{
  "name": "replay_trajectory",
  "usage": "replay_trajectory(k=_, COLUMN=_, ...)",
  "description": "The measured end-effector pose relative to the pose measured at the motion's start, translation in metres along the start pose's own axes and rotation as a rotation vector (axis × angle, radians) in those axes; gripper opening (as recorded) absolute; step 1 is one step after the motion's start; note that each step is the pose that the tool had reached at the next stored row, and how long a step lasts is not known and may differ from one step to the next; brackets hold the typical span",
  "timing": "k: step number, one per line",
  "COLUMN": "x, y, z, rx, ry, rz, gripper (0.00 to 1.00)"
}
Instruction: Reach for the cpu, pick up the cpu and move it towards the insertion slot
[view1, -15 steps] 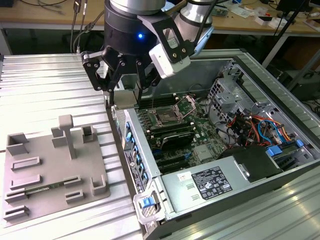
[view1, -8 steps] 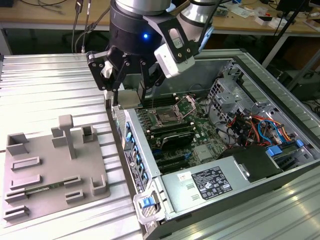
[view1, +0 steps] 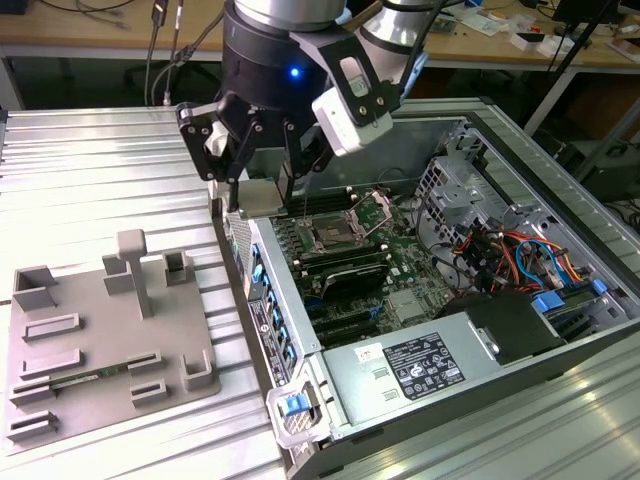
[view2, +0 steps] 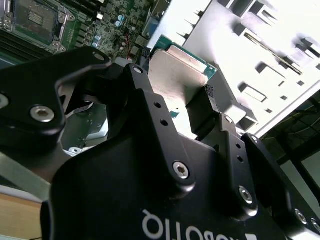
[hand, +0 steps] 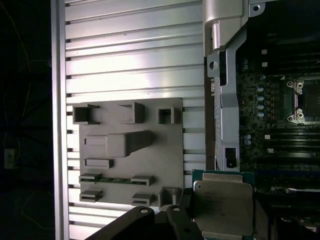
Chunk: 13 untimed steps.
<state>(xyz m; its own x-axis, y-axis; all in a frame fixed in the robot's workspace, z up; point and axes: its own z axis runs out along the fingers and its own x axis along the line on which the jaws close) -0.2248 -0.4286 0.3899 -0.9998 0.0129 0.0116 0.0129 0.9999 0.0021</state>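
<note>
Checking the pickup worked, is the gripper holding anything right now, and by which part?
Yes: the gripper holds the cpu by its opposite edges, clear of the insertion slot.

Arm: black cylindrical wrist section w/ a lit blue LED comes down from the top of the exterior view, a white box-shaped camera unit (view1: 349, 110) bolted to its side on a black bracket. Black two-finger linkage gripper (view1: 262, 193) hangs below the wrist, pointing down, approx. vertical. Finger links splayed outward at the knuckles, tips converging. Black fingers (view2: 207, 107) closed onto opposite edges of a flat square silvery chip w/ green-tan rim (view2: 176, 75), held clear of any surface. In both wrist views the chip sits flat btw. the pads, metal top facing the cameras. Gripper body matte black, silver screws at link pivots.
</note>
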Motion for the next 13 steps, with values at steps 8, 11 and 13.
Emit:
replay_trajectory(k=8, x=-0.0017, y=0.0, z=0.0003, rx=0.0003, ry=0.0, rz=0.0, gripper=0.55)
replay_trajectory(k=11, x=-0.0039, y=0.0001, z=0.0003, rx=0.0002, ry=0.0, rz=0.0, gripper=0.55)
replay_trajectory(k=13, x=-0.005, y=0.0001, z=0.0004, rx=0.0003, ry=0.0, rz=0.0, gripper=0.55)
